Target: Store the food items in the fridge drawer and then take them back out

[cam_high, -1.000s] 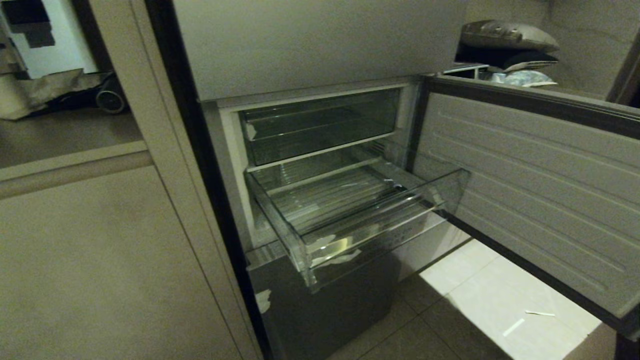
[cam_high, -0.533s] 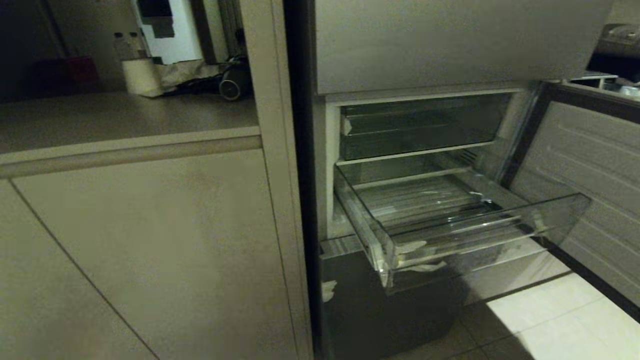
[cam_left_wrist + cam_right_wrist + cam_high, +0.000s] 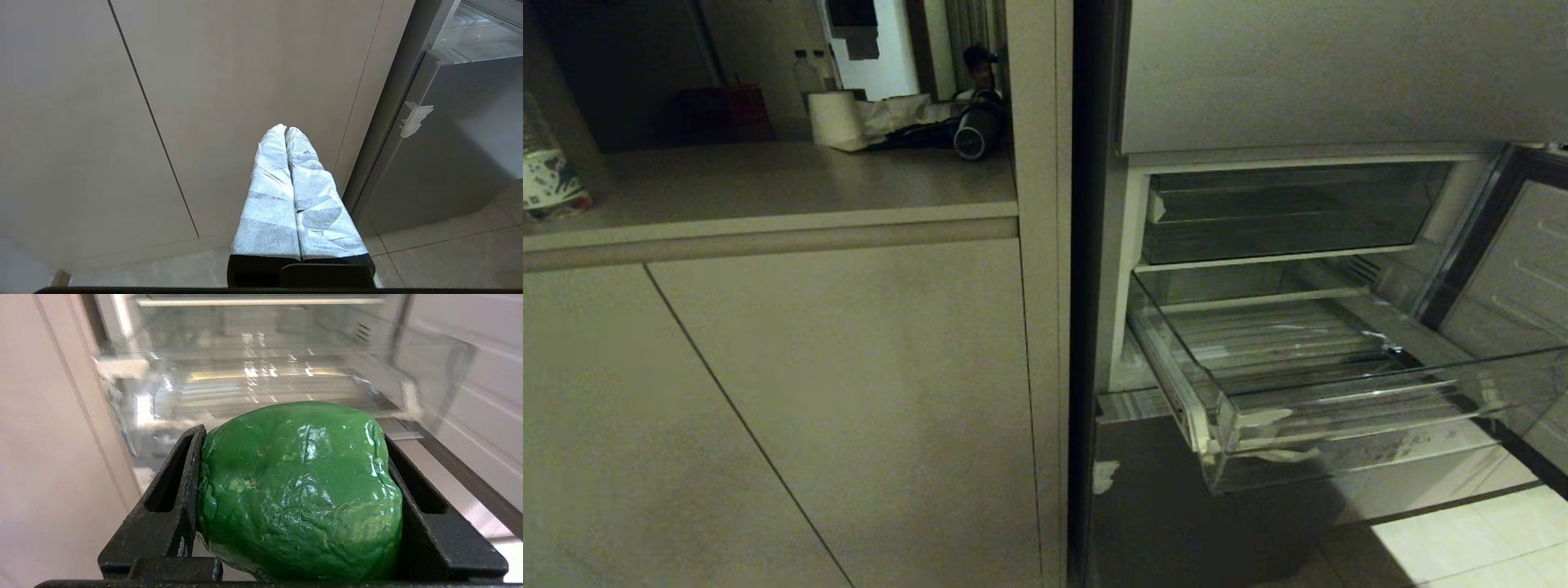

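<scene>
Green, glossy pepper [image 3: 300,490] sits clenched in my right pincer [image 3: 292,498]; the fridge drawer [image 3: 261,381], pulled out, lies straight ahead in upper frame. My left pincer [image 3: 285,130], fingers pressed together and empty, faces the cabinet.

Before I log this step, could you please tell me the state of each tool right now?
Left tool: closed, holding nothing.
Right tool: closed on a glossy green, lumpy, pepper-like food item.

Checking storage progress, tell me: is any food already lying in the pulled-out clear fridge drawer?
No: in the head view the fridge drawer shows only its bare ribbed floor.
</scene>
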Robot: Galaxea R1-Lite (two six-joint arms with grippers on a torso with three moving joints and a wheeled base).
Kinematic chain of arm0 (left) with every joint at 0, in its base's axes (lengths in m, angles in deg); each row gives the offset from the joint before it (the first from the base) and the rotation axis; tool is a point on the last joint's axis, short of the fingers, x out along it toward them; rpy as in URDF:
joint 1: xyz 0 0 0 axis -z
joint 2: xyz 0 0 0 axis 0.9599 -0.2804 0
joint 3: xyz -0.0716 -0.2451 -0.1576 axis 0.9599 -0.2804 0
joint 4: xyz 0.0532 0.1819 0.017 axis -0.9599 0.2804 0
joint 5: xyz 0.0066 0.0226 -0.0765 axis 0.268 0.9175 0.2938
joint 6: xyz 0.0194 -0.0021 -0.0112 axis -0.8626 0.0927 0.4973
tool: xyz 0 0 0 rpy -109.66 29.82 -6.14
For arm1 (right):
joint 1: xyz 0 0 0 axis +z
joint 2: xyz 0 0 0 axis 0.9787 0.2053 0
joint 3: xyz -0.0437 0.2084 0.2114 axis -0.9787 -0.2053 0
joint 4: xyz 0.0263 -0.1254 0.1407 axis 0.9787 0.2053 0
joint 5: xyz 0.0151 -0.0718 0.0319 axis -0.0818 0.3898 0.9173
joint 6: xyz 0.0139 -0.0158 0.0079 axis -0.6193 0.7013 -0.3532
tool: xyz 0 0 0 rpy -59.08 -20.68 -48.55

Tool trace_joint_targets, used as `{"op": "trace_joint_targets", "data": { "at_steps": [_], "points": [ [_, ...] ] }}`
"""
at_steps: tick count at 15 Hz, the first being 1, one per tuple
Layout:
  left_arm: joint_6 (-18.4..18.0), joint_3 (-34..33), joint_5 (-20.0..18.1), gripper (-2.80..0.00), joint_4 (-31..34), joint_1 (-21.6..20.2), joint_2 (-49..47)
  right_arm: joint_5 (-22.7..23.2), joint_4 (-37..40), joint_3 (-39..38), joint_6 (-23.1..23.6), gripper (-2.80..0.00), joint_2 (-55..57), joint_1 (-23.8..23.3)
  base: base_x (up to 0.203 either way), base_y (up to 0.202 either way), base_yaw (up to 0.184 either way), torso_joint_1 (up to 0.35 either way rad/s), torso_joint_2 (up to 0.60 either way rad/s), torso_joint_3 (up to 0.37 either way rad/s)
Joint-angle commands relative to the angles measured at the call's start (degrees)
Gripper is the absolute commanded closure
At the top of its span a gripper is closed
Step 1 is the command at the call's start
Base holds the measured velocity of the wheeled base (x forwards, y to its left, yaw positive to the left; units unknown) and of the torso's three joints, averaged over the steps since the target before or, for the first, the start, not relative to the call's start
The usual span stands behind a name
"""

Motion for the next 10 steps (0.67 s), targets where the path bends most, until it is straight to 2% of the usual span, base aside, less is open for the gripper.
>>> {"op": "trace_joint_targets", "data": {
  "at_steps": [1, 4, 10],
  "points": [
    [0.04, 0.01, 0.03, 0.00, 0.01, 0.04, -0.07, 0.91, -6.01, 2.09, -0.90, 0.00, 14.64, 0.05, 0.000, 0.000, 0.000, 0.000, 0.00, 0.000],
    [0.02, 0.01, 0.03, 0.00, 0.01, -0.04, 0.02, 2.52, -10.12, 12.22, -3.25, 0.00, 35.17, 0.10, 0.000, 0.000, 0.000, 0.000, 0.00, 0.000],
    [0.04, 0.01, 0.03, 0.00, 0.01, -0.03, -0.01, 4.31, -15.48, 41.63, -6.11, 0.00, 70.21, 0.40, 0.000, 0.000, 0.000, 0.000, 0.00, 0.000]
  ]
}}
